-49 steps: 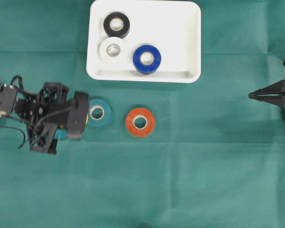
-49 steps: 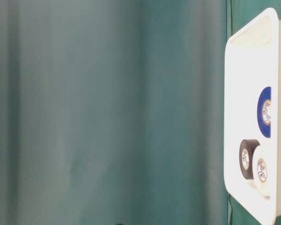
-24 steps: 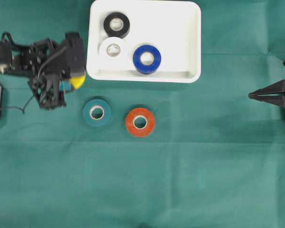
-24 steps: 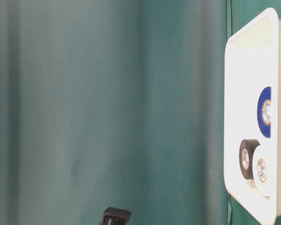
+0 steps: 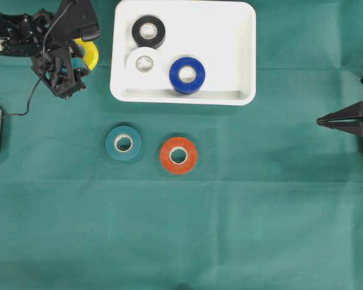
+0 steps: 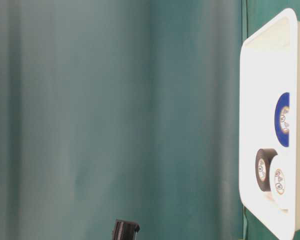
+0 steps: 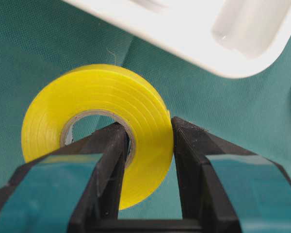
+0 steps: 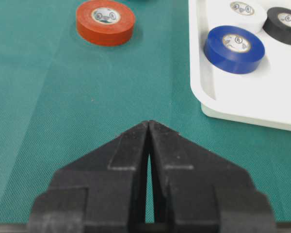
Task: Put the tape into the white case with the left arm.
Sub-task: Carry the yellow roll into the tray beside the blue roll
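I had the left tool [image 7: 148, 160] clenched on the yellow tape [image 7: 94, 126] just outside the white case [image 5: 242, 54] — beside its left rim. The case's floor lay to the tool's right, across that rim, the right arm well off.

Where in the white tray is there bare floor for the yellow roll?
The right half of the shallow white plastic tray is bare, right of the blue tape roll. The left half is crowded: the black roll and white roll sit close together. The left pincer grips the yellow tape roll.
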You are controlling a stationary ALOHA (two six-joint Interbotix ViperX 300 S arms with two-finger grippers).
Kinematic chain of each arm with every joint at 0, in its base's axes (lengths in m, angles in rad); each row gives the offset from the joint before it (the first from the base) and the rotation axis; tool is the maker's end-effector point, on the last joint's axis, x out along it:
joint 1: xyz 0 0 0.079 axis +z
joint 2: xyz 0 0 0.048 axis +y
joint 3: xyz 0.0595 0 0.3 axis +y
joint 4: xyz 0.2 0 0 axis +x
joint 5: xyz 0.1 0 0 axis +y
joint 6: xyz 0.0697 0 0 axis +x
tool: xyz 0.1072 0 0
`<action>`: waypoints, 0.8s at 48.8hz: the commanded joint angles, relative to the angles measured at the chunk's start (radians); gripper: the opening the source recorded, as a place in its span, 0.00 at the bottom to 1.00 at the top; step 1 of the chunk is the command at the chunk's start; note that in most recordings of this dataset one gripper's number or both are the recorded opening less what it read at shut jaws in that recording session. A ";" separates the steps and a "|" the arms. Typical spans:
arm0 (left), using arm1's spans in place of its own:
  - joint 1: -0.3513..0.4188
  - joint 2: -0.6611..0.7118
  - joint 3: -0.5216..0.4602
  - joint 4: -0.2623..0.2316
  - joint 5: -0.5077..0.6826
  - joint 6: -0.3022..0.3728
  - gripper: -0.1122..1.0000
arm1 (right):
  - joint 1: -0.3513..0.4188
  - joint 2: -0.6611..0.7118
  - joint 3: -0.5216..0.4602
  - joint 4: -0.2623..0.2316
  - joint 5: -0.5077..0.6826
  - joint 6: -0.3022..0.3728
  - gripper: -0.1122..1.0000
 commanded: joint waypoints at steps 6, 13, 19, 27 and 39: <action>0.003 0.034 -0.074 0.002 -0.021 0.002 0.33 | -0.002 0.009 -0.012 0.000 -0.009 0.000 0.01; 0.003 0.103 -0.146 0.002 -0.035 0.005 0.33 | -0.002 0.009 -0.011 0.000 -0.011 0.000 0.01; 0.003 0.170 -0.215 0.002 -0.041 0.014 0.33 | -0.002 0.009 -0.011 0.000 -0.009 0.000 0.01; 0.003 0.265 -0.321 0.002 -0.055 0.028 0.33 | -0.002 0.009 -0.011 0.000 -0.011 0.000 0.01; -0.005 0.379 -0.462 0.002 -0.078 0.029 0.33 | -0.002 0.009 -0.009 0.000 -0.014 0.000 0.01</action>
